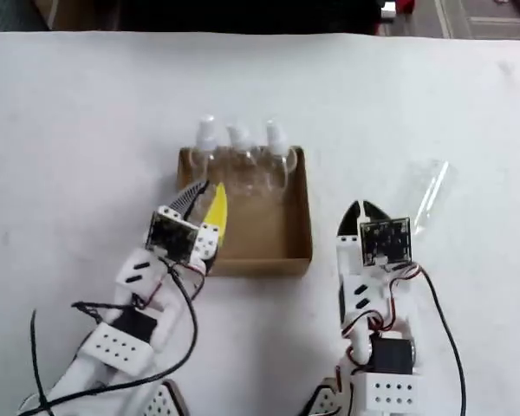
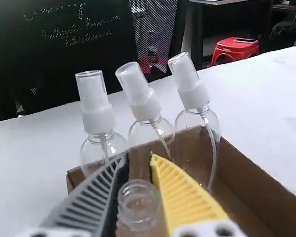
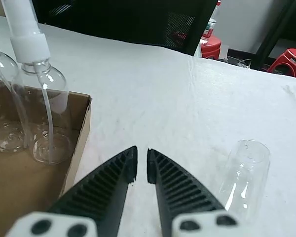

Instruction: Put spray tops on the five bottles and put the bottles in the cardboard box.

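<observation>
White counter point(image 1: 69, 130). Left pincer point(image 2: 138, 163) clenched on uncapped bottle point(image 2: 138, 205), w/ three capped bottles point(image 2: 149, 129) just ahead in cardboard box point(image 2: 259, 185); pushing fwd could topple them. Right pincer point(image 3: 141, 163) slightly open, empty.

three capped bottles point(image 1: 241, 163) in cardboard box point(image 1: 302, 227), left end effector point(image 1: 208, 189) above

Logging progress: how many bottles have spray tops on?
3, in a row against the cardboard box's far wall: left bottle, middle bottle, right bottle. The open bottle in the left claw has none.
</observation>
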### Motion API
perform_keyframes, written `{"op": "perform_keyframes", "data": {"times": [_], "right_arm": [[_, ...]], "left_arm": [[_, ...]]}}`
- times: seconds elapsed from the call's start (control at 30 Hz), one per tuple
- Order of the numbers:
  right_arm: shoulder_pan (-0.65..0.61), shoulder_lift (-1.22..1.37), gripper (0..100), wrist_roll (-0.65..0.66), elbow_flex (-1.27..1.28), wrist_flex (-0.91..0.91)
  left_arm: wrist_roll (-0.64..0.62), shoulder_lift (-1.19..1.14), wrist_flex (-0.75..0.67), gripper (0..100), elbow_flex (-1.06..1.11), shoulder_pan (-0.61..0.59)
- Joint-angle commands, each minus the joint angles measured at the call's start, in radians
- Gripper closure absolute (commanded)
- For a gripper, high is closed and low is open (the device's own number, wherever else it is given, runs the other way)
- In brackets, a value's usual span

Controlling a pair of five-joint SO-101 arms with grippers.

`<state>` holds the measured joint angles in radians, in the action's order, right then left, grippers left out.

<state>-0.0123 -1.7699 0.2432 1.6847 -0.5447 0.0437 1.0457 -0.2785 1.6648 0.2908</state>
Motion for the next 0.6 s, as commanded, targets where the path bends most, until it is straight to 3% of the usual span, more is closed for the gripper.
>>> {"op": "perform_keyframes", "data": {"times": [0.0, 0.3, 0.57], "right_arm": [[-0.007, -0.013, 97.6, 0.012, 0.008, -0.002], [-0.005, -0.013, 97.6, 0.012, 0.008, 0.004], [-0.005, -0.013, 97.4, 0.012, 0.008, 0.004]], "left_arm": [[0.015, -0.065, -0.081, 98, -0.018, 0.015], [0.014, -0.082, -0.087, 97, -0.017, 0.010], [0.015, -0.077, -0.017, 97, -0.017, -0.088]]}}
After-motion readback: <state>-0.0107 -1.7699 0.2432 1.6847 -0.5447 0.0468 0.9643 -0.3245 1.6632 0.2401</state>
